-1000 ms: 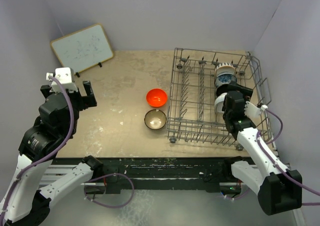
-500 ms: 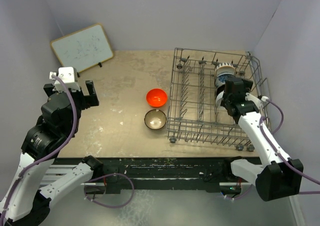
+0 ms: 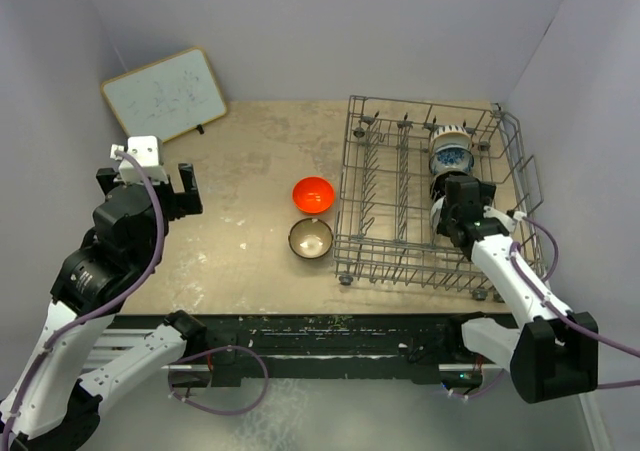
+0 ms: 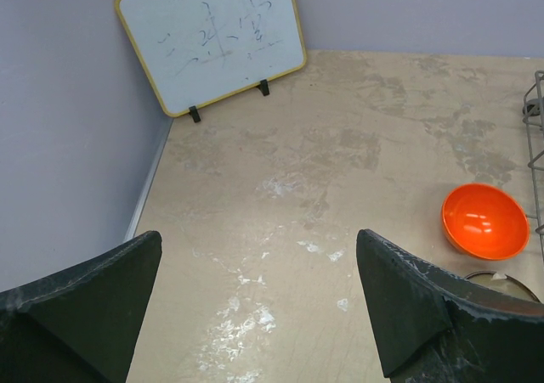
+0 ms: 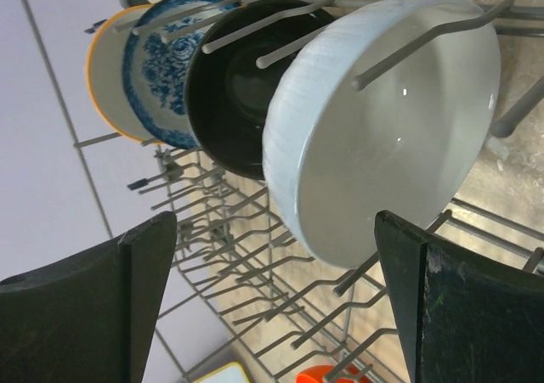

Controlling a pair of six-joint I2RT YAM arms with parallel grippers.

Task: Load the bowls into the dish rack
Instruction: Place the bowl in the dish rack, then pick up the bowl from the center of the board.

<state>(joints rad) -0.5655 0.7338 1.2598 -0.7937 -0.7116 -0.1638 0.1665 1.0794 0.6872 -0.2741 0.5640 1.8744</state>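
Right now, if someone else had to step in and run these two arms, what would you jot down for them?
Left gripper: open, empty, over the table near the whiteboard.
Right gripper: open, empty, facing the white bowl in the dish rack.
Done: four bowls stand on edge in one row of the rack: cream-beige bowl, blue-and-white bowl, black bowl, then the white one.
Left to do: orange-red bowl and brown bowl, both on the table just left of the rack.

Upper left of my overhead view, a yellow-framed board point(image 3: 163, 96) with faint scribbles stands tilted on two black feet at the table point(image 3: 250, 161) corner. I see white scuffs on the tan top and lilac walls point(image 3: 350, 31) around it.
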